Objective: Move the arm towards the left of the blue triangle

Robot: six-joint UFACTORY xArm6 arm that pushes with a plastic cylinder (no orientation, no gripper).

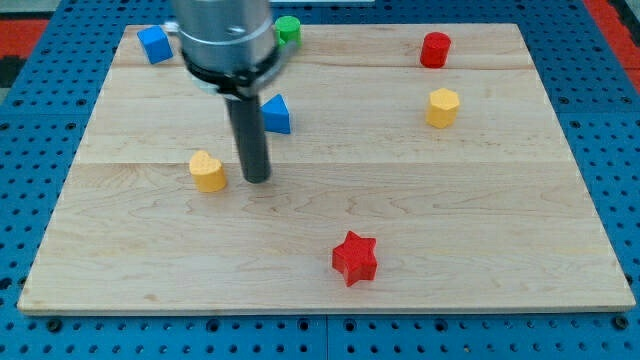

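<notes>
The blue triangle (276,114) lies on the wooden board (450,220) in the upper middle-left. My tip (257,179) rests on the board below and slightly left of the blue triangle, about one block-width from it. The rod rises past the triangle's left side and partly covers its left edge. A yellow heart-shaped block (208,171) lies just left of my tip, apart from it.
A blue cube (154,44) sits at the top left. A green block (288,30) is at the top, partly hidden by the arm. A red cylinder (435,49) and a yellow hexagon (443,107) are at the right. A red star (354,258) lies at the bottom middle.
</notes>
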